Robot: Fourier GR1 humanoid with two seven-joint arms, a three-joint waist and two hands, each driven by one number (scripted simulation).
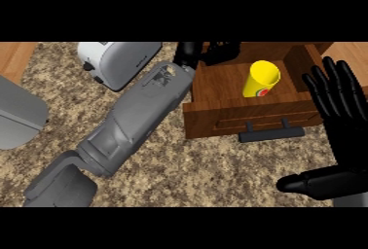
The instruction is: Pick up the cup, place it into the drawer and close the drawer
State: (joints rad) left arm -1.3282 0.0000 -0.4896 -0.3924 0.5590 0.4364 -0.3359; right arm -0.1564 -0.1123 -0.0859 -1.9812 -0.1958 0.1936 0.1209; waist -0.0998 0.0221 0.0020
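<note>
Left hand (212,52) is up at the far corner of the open drawer (237,116), grip I can't read; right hand (339,104) spread open beside it; yellow cup (262,79) sits inside.

glossy yellow cup (262,78), wooden drawer (230,104), speckled counter (201,170)

**Cut off, hidden, too small**

The left hand (205,52) lies at the picture's upper edge, behind the back corner of the drawer (215,114). It is partly cut off and dark, so its pose cannot be told. The drawer's rear wall also runs out of view. The right hand (345,131) loses its outer side and wrist to the right edge. The toaster (119,61) is cropped on top. A grey thing (18,116) at the left edge shows only in part. The mark on the cup (260,78) is too small to read.
</note>
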